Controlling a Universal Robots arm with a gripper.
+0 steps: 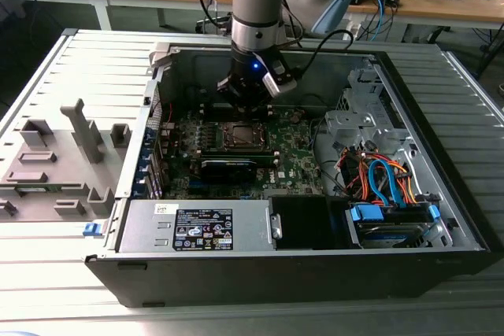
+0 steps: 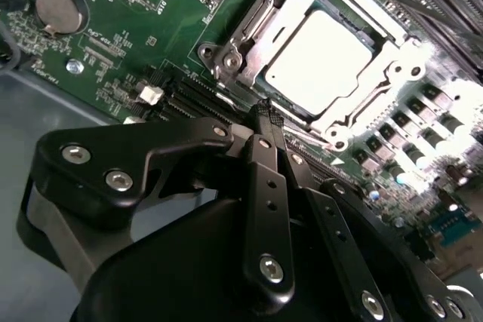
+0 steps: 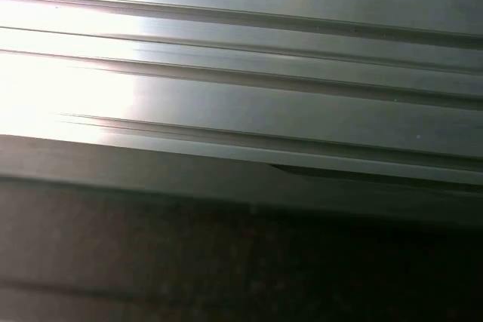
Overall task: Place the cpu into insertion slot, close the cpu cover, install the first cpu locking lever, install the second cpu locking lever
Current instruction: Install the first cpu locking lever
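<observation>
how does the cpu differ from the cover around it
In the second wrist view the cpu is a solid, pale, plain square, while the cover is an open metal frame with a large middle window. The cpu lies inside that window; the cover surrounds it and carries tabs and screws at its corners. Both are greyish metal and lie flat on the green board.

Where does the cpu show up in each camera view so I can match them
Exterior view: the square silver-grey cpu sits mid-board in the open case, just below the gripper.
Second wrist view: the cpu sits inside the silver metal cpu cover, beyond the shut fingers.
First wrist view: ribbed grey metal.
Shared landmark: the green motherboard.
</observation>
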